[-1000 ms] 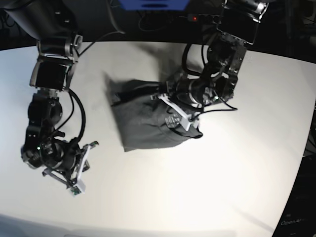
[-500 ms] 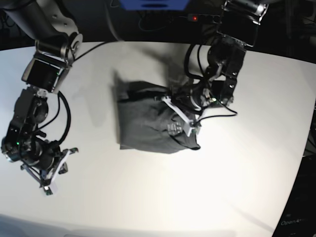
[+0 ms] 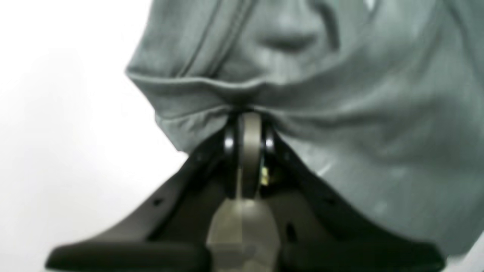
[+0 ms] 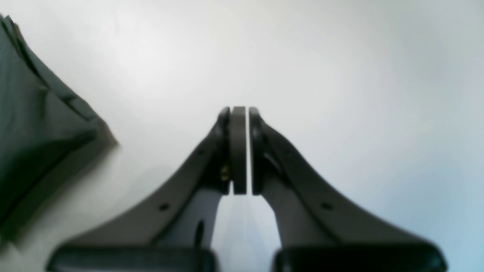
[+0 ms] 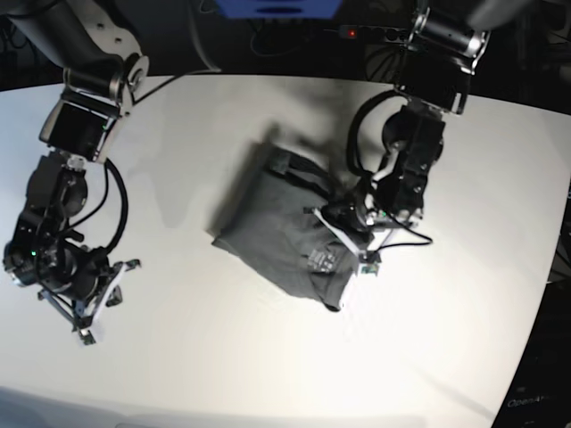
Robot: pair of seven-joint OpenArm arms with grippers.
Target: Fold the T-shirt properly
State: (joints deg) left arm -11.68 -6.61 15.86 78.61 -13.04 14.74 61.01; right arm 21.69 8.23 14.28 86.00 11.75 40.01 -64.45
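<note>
The table (image 5: 223, 366) is the biggest thing here: a broad, smooth white top, faintly glossy, with a rounded far edge against a dark background.

Near its middle lies the T-shirt (image 5: 285, 227), already gathered into a compact, roughly four-sided bundle sitting askew to the table edge. Judging by that shape, the main folds look done, so the task seems well along. What appears left is to set the last edge down, let go, and perhaps square up the bundle (its corners are uneven and one end bunches up under the arm). The cloth is dark grey, thin and soft, with a fine weave. It creases readily, and the left wrist view shows a stitched hem and shallow ripples where it is pulled.

The left claw (image 3: 245, 117) sits at the bundle's right-hand side in the base view, its jaws pressed together on a fold of the T-shirt, the hem puckering right at the tips. Its fingers are dark, hard plastic with curved, tapering arms.

The right claw (image 4: 238, 113) hangs over bare table, well apart from the bundle, jaws pressed together on nothing. In its own view only a corner of the T-shirt shows at the left edge.
</note>
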